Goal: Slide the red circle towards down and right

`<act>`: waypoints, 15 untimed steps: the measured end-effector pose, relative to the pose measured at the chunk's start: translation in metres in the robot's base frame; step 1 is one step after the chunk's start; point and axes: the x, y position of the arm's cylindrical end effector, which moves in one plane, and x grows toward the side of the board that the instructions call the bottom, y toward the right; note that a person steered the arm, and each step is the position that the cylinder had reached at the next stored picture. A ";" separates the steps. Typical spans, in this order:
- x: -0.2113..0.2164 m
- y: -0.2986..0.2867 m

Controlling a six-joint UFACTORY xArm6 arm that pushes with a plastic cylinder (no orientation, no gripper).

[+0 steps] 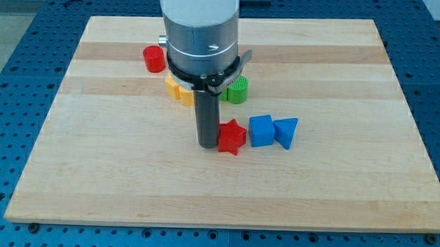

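The red circle [154, 59] stands near the view's top left of the wooden board [94, 148]. My tip [207, 144] is well below and to the right of it, touching the left side of a red star [232, 136]. A blue cube [261, 130] and a blue triangle [286, 132] sit just right of the star.
A yellow block [178, 90] lies partly hidden behind the rod, below and right of the red circle. A green block [238, 90] sits right of the rod. The arm's grey body [201, 27] covers the board's upper middle.
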 end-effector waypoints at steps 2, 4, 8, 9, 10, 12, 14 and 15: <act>-0.005 -0.004; -0.039 -0.141; -0.241 -0.166; -0.249 -0.091; -0.242 -0.026; -0.196 0.017; -0.195 -0.008; -0.195 -0.045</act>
